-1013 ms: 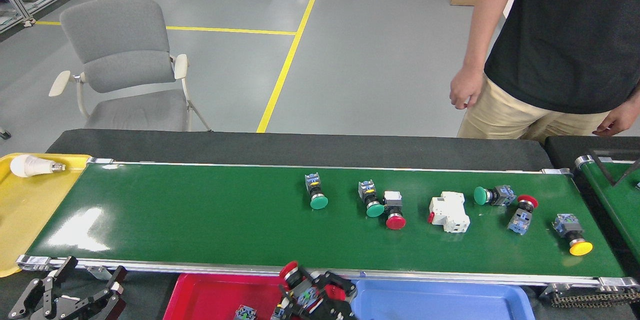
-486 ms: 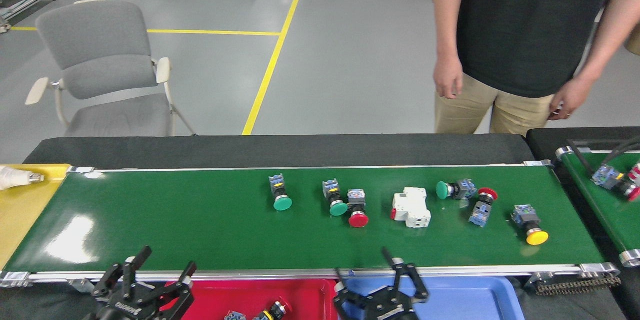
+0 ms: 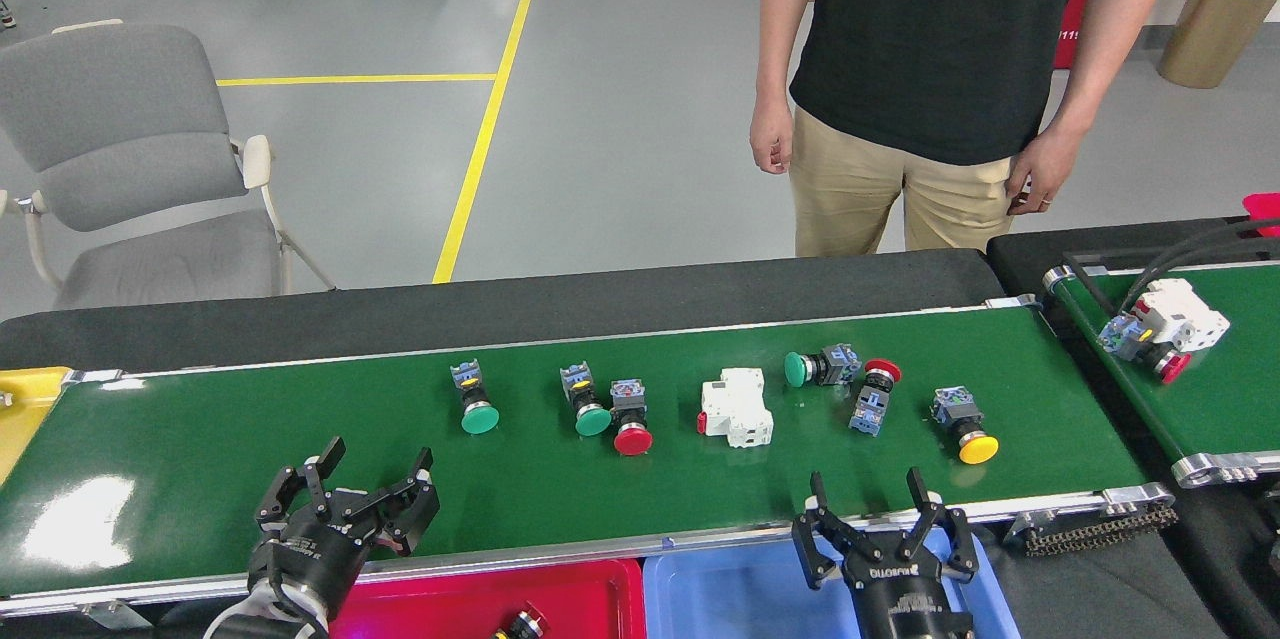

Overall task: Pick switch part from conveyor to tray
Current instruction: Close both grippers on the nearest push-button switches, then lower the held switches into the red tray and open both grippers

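Both of your tools stand open and empty: the left tool (image 3: 372,479) over the near part of the conveyor (image 3: 250,439), the right tool (image 3: 875,504) at the near rail above the blue tray (image 3: 720,589). Beyond them the switch parts lie in a row mid-belt: a green button switch (image 3: 474,401), a green-and-red pair (image 3: 605,407) touching each other, a white breaker (image 3: 736,408), another green-and-red pair (image 3: 850,379) and a yellow button switch (image 3: 964,423). The red tray (image 3: 420,604) already holds at least two parts. Watch the touching pairs: closing on one could nudge or drag its neighbour. The round caps may roll if clipped off-centre. A person (image 3: 930,69) stands just behind the counter (image 3: 500,304), so reach no farther than needed.
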Available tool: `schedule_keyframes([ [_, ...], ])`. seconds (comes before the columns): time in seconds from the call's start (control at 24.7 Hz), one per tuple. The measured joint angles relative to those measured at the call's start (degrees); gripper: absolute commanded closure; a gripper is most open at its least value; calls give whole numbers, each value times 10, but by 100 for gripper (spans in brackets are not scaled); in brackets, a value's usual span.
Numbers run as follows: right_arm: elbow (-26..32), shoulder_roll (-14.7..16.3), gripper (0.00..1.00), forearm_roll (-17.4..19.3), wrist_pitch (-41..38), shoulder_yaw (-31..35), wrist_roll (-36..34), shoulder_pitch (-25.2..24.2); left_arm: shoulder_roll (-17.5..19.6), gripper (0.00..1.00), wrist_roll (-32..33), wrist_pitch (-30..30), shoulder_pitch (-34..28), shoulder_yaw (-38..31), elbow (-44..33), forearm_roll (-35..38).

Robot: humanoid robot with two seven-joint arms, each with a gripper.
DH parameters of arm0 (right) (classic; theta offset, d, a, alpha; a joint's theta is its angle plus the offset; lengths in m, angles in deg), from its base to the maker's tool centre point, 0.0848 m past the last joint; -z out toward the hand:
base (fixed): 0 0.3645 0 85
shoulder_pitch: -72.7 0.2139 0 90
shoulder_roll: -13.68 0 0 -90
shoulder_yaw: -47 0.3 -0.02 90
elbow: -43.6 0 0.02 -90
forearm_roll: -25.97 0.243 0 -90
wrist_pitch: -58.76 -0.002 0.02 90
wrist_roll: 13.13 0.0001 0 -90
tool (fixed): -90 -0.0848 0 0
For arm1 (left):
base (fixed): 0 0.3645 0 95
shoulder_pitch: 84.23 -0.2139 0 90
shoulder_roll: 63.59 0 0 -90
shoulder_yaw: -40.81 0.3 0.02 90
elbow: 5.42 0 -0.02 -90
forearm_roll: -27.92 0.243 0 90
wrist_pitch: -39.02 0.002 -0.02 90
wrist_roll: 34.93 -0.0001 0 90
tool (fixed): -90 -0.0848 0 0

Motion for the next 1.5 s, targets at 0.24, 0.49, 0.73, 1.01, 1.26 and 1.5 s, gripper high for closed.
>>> schedule_keyframes([
  [0.24, -104, -31, 1, 2, 9, -1, 3, 85, 0, 1, 1, 1, 23, 25, 20, 0],
  [0.49, -185, -48, 71, 2, 11, -15, 5, 152, 0, 1, 1, 13, 82, 27, 101, 0],
  [0.73, -192, -42, 91, 4, 3, -31, 20, 153, 0, 2, 1, 16, 105, 26, 130, 0],
  [1.01, -93, -42, 91, 4, -71, -81, 22, 127, 6, 62, -2, 87, 123, 26, 180, 0],
  [1.26, 63, 1, 13, -1, -247, -183, 26, 20, 17, 99, -16, 76, 95, 23, 136, -7],
  [1.5, 85, 11, 0, -8, -298, -247, 28, -4, 60, 68, -34, -150, -138, 16, -156, -13],
])
